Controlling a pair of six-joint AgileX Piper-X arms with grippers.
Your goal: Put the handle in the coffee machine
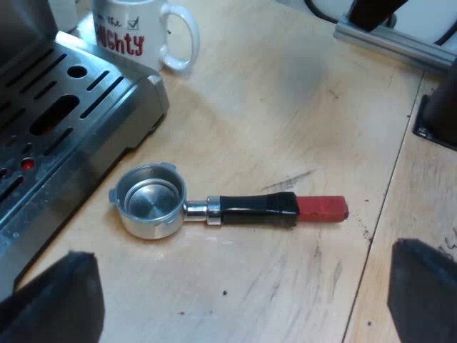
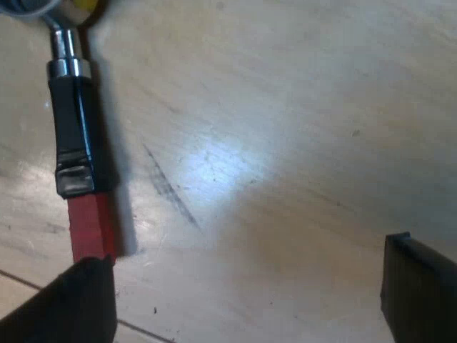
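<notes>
On counter [image 1: 285,107] beside espresso machine [image 1: 64,136], portafilter [image 1: 250,209] lying loose. Left gripper [image 1: 239,300] hovering above it, spread, empty. Right gripper [image 2: 246,296], also spread, sitting by red handle end [image 2: 89,229]. Pickup step in hand, likely; next move needing grip round dark handle [image 2: 75,121].

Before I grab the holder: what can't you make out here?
Left wrist view: the steel espresso machine is cut off by the edge; its locking point cannot be judged.
Left wrist view: the white mug with red lettering is cropped; contents unknown.
Right wrist view: the metal holder with black, red-ended handle loses its basket to the edge; whether the right gripper touches its red tip is unclear.
</notes>
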